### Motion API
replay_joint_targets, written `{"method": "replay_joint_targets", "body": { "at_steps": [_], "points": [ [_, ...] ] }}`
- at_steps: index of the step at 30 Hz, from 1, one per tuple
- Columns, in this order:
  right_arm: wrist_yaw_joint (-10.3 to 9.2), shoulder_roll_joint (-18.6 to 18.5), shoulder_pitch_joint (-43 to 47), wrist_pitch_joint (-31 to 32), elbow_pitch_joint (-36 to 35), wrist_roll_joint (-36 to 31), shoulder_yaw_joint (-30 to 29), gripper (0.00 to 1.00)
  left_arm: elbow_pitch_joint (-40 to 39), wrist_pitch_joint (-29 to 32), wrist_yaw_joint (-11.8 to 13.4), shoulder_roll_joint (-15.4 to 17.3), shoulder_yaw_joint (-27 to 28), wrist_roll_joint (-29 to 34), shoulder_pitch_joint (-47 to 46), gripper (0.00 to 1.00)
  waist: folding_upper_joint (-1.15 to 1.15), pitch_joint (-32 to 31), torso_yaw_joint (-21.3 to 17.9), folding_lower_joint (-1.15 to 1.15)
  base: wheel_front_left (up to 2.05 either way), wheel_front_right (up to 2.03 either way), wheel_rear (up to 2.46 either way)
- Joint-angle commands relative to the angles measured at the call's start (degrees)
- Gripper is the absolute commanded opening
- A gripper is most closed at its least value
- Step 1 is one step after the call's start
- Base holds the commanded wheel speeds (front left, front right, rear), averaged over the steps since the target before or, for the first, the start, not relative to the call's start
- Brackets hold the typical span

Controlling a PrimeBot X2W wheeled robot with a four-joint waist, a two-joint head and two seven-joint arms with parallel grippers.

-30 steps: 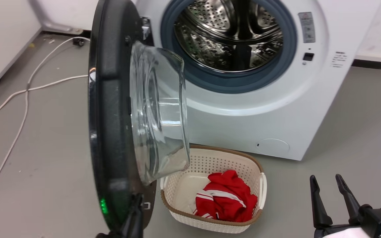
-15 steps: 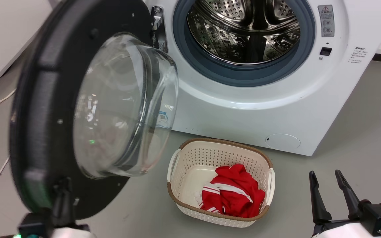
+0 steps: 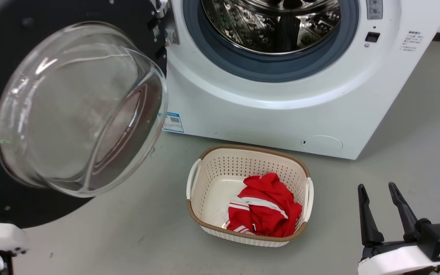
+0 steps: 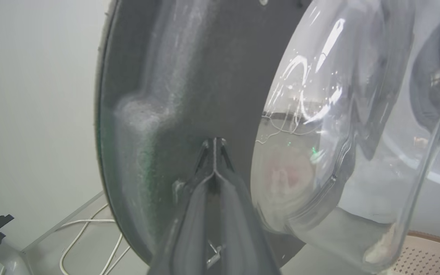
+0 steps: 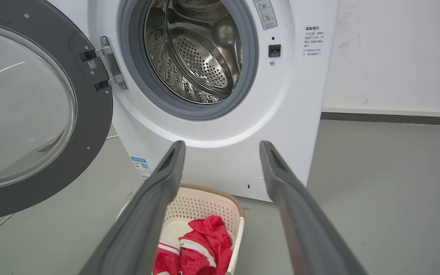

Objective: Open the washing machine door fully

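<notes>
Where the left gripper (image 4: 214, 147) shows in its wrist view, its jaws are pressed together with nothing between them, tips at the dark inner face of the washing machine door (image 3: 78, 107). The door stands wide open, left of the washing machine (image 3: 266, 110). In front, a basket (image 3: 243, 168) holds a red garment (image 3: 266, 208). The right gripper (image 3: 376, 186) hovers above the floor (image 3: 414, 133), jaws parted and empty.

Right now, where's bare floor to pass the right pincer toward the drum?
Bare floor lies right of the laundry basket, bordered by the washing machine and the right pincer. A narrower strip runs between the basket and the washing machine door. The basket crowds the spot under the drum.
</notes>
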Motion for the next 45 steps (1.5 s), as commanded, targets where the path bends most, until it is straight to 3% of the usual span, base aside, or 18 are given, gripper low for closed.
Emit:
{"method": "replay_joint_targets", "body": {
  "at_steps": [1,5,12,16,24,25,26,27,35,45],
  "points": [
    [-0.02,0.1,-0.8,-0.1,-0.1,-0.5,0.2,1.0,0.8,-0.4,-0.2,0.5,0.7,0.2,-1.4,0.0,0.0,0.5,-0.4,0.0,0.0,0.0,0.0],
    [-0.02,0.1,-1.9,-0.1,0.0,-0.5,0.6,1.0,6.2,-0.3,-2.6,2.3,3.5,0.5,-4.0,0.0,0.0,1.5,-1.3,0.0,0.0,0.0,0.0],
    [-0.02,0.1,-2.5,-0.4,0.8,-0.6,0.6,1.0,9.6,-0.3,-4.6,0.7,7.8,2.8,-5.2,0.0,0.0,1.6,-2.5,0.0,0.0,0.0,0.0],
    [-0.02,0.1,-1.9,-0.6,1.4,0.0,0.8,1.0,6.6,-0.3,-4.8,-2.7,10.8,5.0,-2.0,0.0,0.0,0.3,-3.1,0.0,0.0,0.0,0.0],
    [-0.02,0.1,-0.2,-1.0,2.4,0.9,1.6,1.0,-5.7,-0.3,-4.7,-13.6,11.5,11.4,8.7,0.0,0.0,-4.0,-3.6,0.0,0.0,0.0,0.0],
    [-0.02,0.1,0.1,-1.0,2.5,1.0,1.7,1.0,-7.2,-0.3,-4.9,-15.1,10.9,12.2,10.1,0.33,0.0,-4.5,-3.6,0.0,0.0,0.0,0.0],
    [-0.02,0.1,0.3,-1.1,2.5,0.9,1.8,1.0,-8.3,-0.3,-5.2,-16.1,10.6,12.7,11.2,0.49,0.0,-4.9,-3.6,0.0,0.0,0.0,0.0],
    [-0.02,0.1,0.4,-1.1,2.4,0.8,1.7,1.0,-9.4,-0.3,-5.4,-17.3,9.9,13.2,12.2,1.0,0.0,-5.2,-3.6,0.0,0.0,0.0,0.0],
    [-0.02,0.1,1.5,-0.6,1.1,0.1,2.1,1.0,-16.0,-0.3,-6.6,-22.8,5.8,16.2,17.2,1.0,0.0,-7.2,-4.8,0.0,0.0,0.0,0.0],
    [-0.02,0.1,1.9,0.8,-1.0,-1.2,1.5,1.0,-16.1,-0.3,-10.5,-23.7,-4.4,19.7,11.5,1.0,0.0,-7.6,-8.3,0.0,0.0,0.0,0.0]
  ]
}}
